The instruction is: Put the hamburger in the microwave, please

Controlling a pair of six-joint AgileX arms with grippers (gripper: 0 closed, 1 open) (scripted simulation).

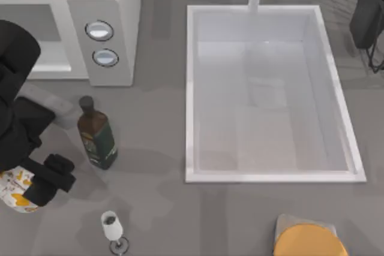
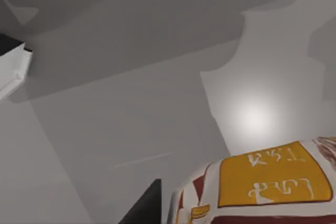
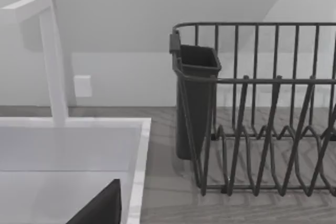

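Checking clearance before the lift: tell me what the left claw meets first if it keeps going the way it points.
The hamburger: the left claw points down at the table's left front, right at it. Beyond that, bare table; depth is unclear.

I see even, soft light, faint shadows on the table (image 1: 180, 208), and a bright glare patch in my left wrist view

Grey countertop (image 1: 156, 148), white sink (image 1: 189, 88)

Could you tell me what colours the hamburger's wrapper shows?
White with orange-yellow and dark red patches; the hamburger shows best in the left wrist view.
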